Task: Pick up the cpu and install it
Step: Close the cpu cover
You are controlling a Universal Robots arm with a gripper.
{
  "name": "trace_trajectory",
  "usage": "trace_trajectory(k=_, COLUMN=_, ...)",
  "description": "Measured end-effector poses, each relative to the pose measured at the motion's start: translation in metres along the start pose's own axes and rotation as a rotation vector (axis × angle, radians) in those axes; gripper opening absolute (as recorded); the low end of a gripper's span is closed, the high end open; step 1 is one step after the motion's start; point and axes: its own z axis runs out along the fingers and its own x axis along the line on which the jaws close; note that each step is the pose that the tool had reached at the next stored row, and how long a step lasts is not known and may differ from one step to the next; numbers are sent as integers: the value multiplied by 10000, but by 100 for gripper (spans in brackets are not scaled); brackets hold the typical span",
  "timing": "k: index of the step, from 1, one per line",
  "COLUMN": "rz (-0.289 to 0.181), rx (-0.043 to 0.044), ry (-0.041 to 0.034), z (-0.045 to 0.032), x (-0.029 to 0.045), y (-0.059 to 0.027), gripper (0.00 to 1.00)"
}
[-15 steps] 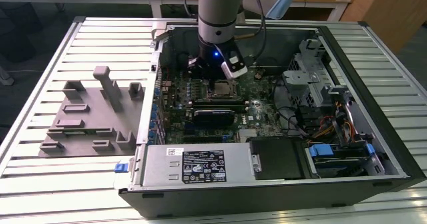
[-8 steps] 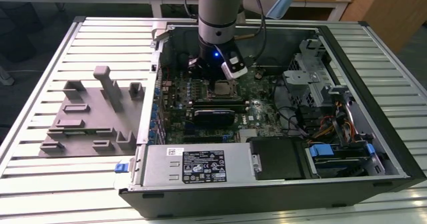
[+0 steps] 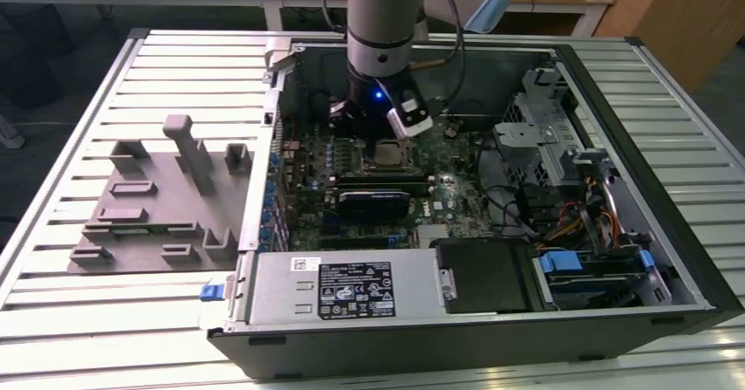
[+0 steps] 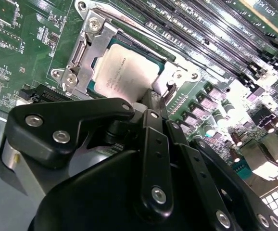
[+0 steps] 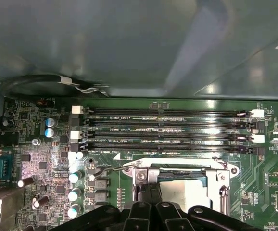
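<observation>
The cpu [image 4: 127, 72], a flat square chip with a silvery top plate, lies flat in its socket on the green motherboard [image 4: 14, 53] inside the open computer case [image 3: 686, 259]. A metal socket frame [image 4: 83, 45] borders it. The cpu [image 3: 386, 153] sits just under the arm in the exterior view, and it [image 5: 187, 190] shows partly in the first wrist view. My gripper [image 4: 153, 98] hangs right over the chip's edge, its black fingers [image 5: 148, 190] drawn together and shut with nothing between them. I cannot tell whether the tips touch the chip.
Several memory slots [image 5: 168, 130] run beside the socket, and a thin socket lever [image 5: 103, 169] sticks out near the capacitors. A grey tray with blocks [image 3: 152, 207] lies outside the case at the exterior view's left. The power supply [image 3: 338, 290] and drive cage [image 3: 547, 133] crowd the case.
</observation>
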Motion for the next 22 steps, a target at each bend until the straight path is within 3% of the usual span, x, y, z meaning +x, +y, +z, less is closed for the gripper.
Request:
trace_trajectory(k=14, rz=2, rx=0, ry=20, z=-9, x=-61, y=2, gripper=11)
trace_trajectory(k=22, rz=2, rx=0, ry=18, z=-87, x=-61, y=8, gripper=11)
